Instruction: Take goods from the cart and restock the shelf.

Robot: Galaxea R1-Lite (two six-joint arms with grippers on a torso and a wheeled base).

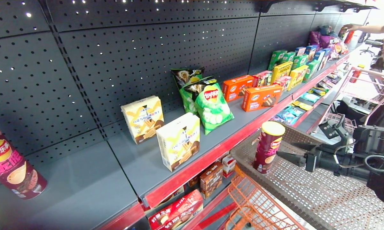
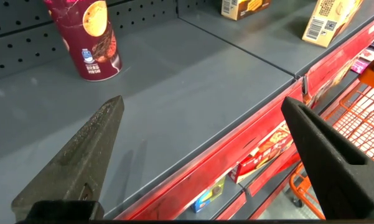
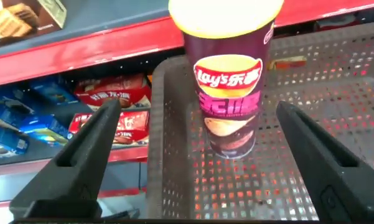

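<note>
The grey shelf [image 1: 92, 188] has a red front edge, and a green chip bag [image 1: 212, 107] leans on it. A dark-topped bag [image 1: 187, 84] stands touching it from behind. Left of the green chip bag are a rear cream box [image 1: 144, 118] and a front cream box [image 1: 179, 140]. Well apart to its left stands a maroon can [image 1: 14, 163]. To its right lie a rear orange box [image 1: 238, 87] and a front orange box [image 1: 260, 97], with green and yellow boxes [image 1: 291, 64] beyond. Below and right of the bag, the cart's perforated tray [image 1: 307, 191] carries a second can [image 1: 268, 147], upright.
</note>
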